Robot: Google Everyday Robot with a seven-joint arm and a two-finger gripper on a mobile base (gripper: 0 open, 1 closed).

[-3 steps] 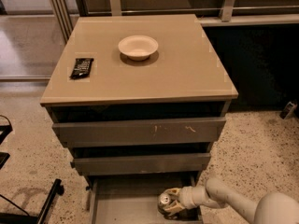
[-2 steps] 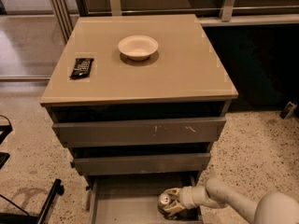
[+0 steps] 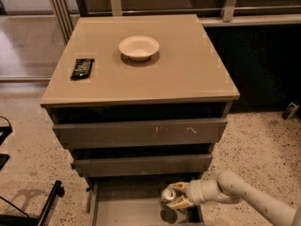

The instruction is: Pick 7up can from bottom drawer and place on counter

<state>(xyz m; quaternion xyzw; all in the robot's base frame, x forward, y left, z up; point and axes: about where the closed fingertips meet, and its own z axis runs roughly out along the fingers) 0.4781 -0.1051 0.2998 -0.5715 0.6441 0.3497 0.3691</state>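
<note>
The single camera sits high in front of the cabinet (image 3: 141, 133), facing its front and tilted steeply down, near enough that the counter (image 3: 178, 74) fills the middle of the view. The open bottom drawer (image 3: 127, 206) is cut by the lower edge. There, right of the cabinet's centre, the gripper (image 3: 171, 196) clasps the can (image 3: 166, 193).

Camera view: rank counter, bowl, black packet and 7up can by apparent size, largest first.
1. counter
2. bowl
3. black packet and 7up can look alike. The can is partly hidden by the gripper, shut on it in the bottom drawer, so I won't split them.
</note>
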